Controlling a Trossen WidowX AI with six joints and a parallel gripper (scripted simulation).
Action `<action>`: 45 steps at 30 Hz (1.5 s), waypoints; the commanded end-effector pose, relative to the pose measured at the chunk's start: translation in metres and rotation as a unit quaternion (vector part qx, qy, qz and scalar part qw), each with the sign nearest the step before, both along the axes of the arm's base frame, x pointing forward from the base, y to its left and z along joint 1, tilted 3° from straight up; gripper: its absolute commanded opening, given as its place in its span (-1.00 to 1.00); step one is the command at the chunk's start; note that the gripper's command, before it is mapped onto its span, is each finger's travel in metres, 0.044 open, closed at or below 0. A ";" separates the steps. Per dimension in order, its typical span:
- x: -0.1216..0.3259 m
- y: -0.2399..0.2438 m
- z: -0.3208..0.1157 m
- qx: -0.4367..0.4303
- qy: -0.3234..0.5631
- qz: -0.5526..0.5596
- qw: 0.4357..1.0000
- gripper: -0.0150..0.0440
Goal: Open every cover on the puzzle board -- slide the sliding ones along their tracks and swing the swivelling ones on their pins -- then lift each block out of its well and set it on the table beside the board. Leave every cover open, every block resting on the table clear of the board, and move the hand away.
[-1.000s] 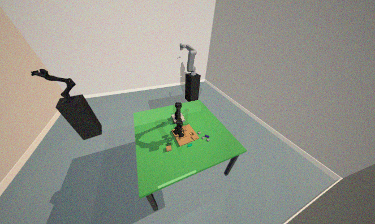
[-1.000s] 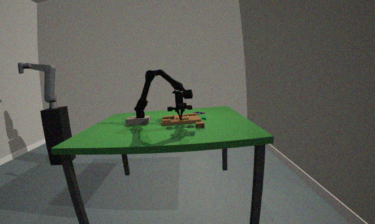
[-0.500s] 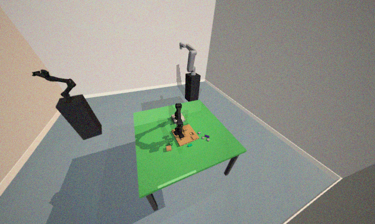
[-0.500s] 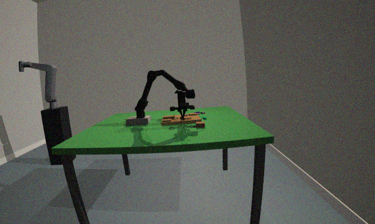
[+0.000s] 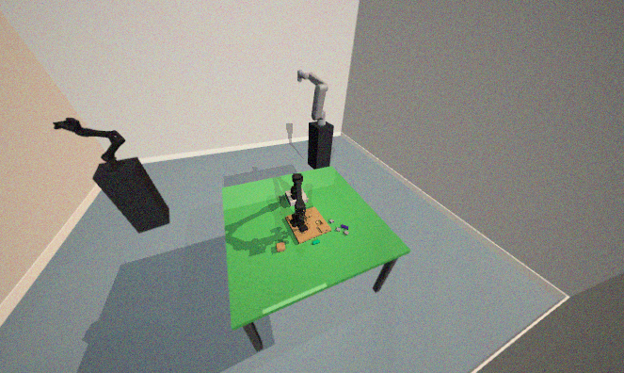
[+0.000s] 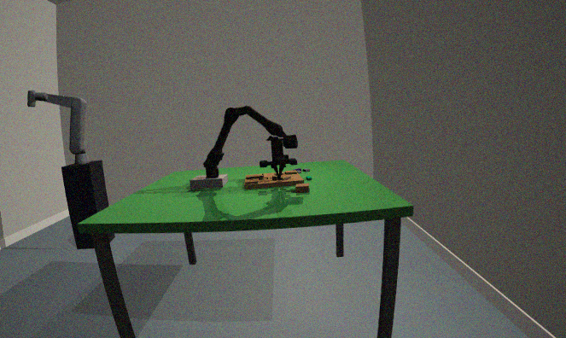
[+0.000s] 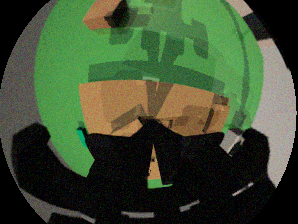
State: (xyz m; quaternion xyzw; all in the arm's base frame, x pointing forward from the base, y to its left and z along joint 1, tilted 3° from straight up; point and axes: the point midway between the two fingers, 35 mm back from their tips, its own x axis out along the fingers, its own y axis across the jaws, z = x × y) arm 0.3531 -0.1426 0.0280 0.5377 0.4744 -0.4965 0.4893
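Note:
The orange-brown puzzle board [image 5: 312, 235] [image 6: 264, 184] [image 7: 95, 107] lies on the green table. My gripper [image 6: 279, 177] [image 7: 150, 120] is shut with nothing between the fingers, its tips down at the board's top beside a cover [image 7: 126, 119] of the board's own colour. Which covers stand open is too small to tell. A teal block [image 5: 315, 242] [image 6: 309, 178] [image 7: 82, 137] lies on the table off the board. A blue-purple block [image 5: 344, 227] lies on the table beyond another side, with several small grey pieces [image 5: 346, 233] near it.
An orange box-shaped block [image 5: 280, 247] [image 6: 302, 188] [image 7: 100, 16] stands on the table near a board corner. The arm's pale base [image 6: 208, 183] stands behind the board. Two other arms stand on black pedestals [image 5: 132, 195] [image 5: 320, 145] away from the table.

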 end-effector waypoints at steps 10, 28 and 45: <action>0.017 0.002 0.001 0.000 -0.001 -0.002 1.000 -0.49; 0.036 0.010 0.003 0.001 -0.002 -0.002 1.000 -0.49; 0.051 0.021 0.004 0.001 -0.002 -0.002 1.000 -0.49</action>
